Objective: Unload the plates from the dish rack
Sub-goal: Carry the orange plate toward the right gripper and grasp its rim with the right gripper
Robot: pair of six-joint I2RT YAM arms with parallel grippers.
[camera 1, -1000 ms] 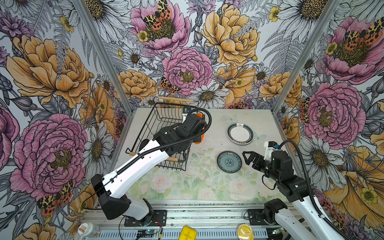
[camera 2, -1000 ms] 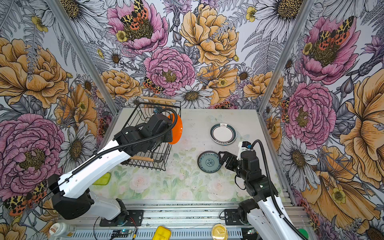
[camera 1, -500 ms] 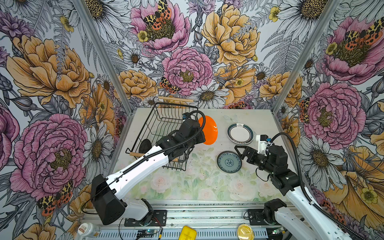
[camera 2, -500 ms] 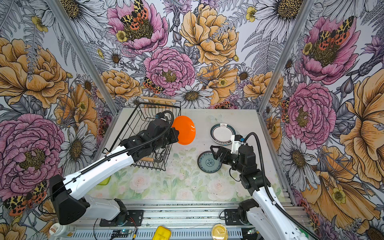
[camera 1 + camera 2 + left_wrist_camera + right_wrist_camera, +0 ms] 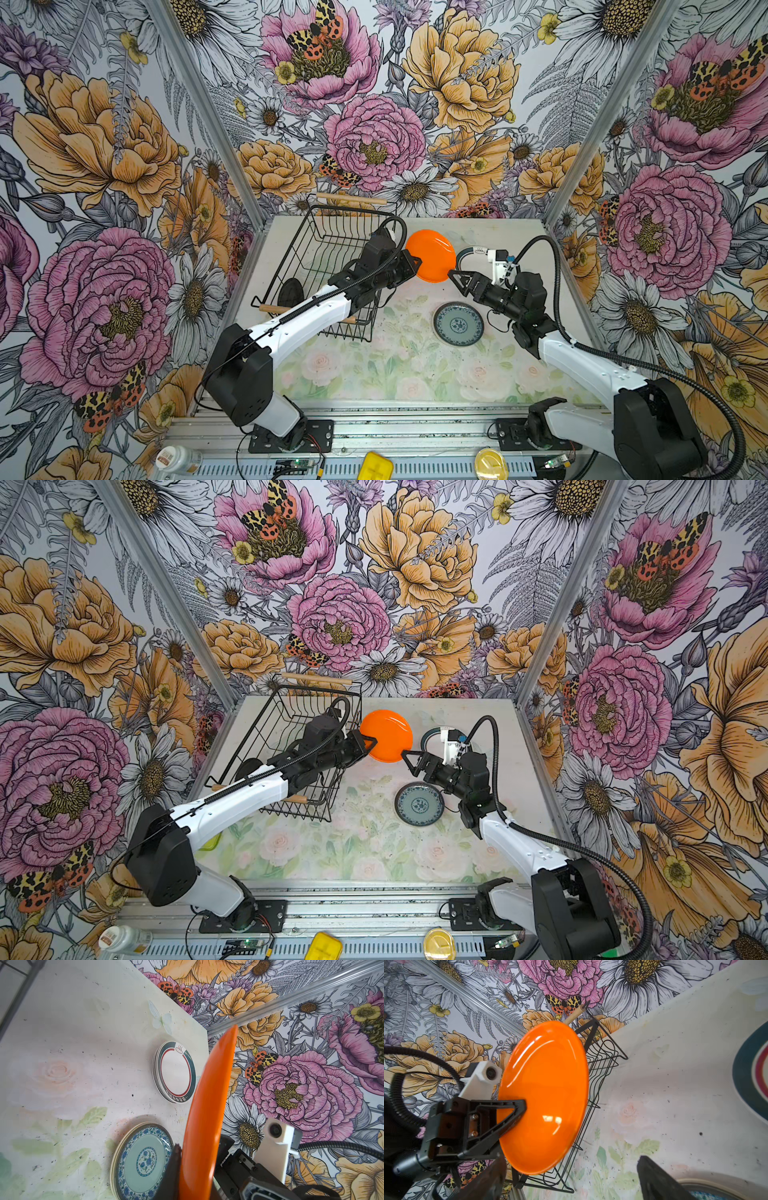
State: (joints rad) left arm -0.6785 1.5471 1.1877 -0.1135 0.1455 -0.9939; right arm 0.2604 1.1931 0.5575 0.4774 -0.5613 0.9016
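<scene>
In the dish rack (image 5: 332, 243), one black plate (image 5: 290, 292); aloft, one orange plate (image 5: 432, 255).

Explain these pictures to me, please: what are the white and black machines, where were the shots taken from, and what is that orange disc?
These are two robot arms at a table, each ending in a two-finger gripper. Two pictures look down from one overhead camera pair, so they nearly match. The other two come from small cameras on the arms' wrists.

The left gripper is shut on the rim of an orange plate, held in the air beside the wire rack. The right gripper is open, close to the plate's other side, not gripping it.

A black plate stands in the rack. On the table lie a stack topped by a blue plate and a stack of white plates with dark rims.
</scene>
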